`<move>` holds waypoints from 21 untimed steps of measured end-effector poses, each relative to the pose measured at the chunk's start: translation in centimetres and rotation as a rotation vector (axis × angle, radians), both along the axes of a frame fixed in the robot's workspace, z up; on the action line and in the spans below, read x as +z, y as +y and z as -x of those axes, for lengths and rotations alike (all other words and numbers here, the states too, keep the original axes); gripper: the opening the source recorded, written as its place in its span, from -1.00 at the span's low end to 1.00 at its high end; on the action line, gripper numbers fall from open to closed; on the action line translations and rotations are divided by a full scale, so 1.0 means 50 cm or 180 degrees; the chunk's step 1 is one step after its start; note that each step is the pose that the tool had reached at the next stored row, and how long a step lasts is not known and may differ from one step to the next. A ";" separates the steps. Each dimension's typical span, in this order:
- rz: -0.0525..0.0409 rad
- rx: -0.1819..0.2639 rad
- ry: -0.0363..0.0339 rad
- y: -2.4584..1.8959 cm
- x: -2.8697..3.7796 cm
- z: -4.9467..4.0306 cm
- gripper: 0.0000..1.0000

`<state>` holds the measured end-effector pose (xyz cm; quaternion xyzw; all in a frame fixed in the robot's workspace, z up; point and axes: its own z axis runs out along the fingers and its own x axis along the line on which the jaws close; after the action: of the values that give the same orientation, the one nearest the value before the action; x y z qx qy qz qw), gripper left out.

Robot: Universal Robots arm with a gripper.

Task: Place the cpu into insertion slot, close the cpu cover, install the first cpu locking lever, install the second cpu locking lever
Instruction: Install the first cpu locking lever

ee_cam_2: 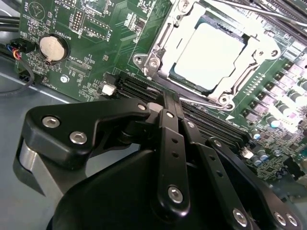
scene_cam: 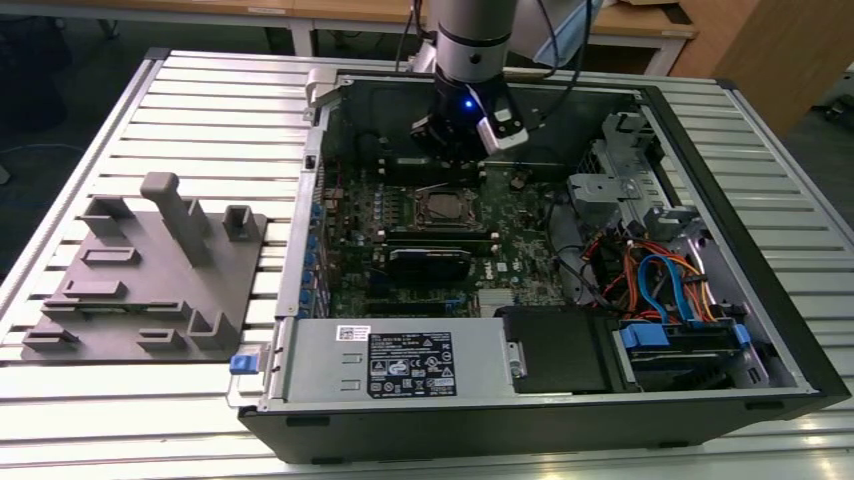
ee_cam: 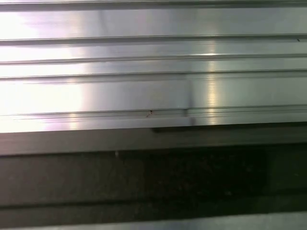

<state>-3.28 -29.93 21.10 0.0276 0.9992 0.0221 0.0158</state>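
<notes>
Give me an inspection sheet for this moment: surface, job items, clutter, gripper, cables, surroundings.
Surface: slatted metal table.
Job's things: cpu lies in the insertion slot; cpu cover lies around it.
Clutter: grey fixture plate beside the open computer case.
Grippers: gripper over the board near the slot, fingers together, holding nothing.
Cables: blue and orange bundle inside the case.
Surroundings: wooden desk behind.
</notes>
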 end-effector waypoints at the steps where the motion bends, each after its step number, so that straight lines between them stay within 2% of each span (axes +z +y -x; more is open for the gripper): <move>1: 0.0000 0.0000 0.0000 0.0000 -0.001 -0.001 -0.80; 12: 0.0000 0.0000 0.0000 0.0000 -0.015 -0.007 -0.80; 21: 0.0000 0.0000 0.0000 0.0000 -0.020 -0.007 -0.80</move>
<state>-2.93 -29.93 20.11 0.0276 0.9992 0.0221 0.0158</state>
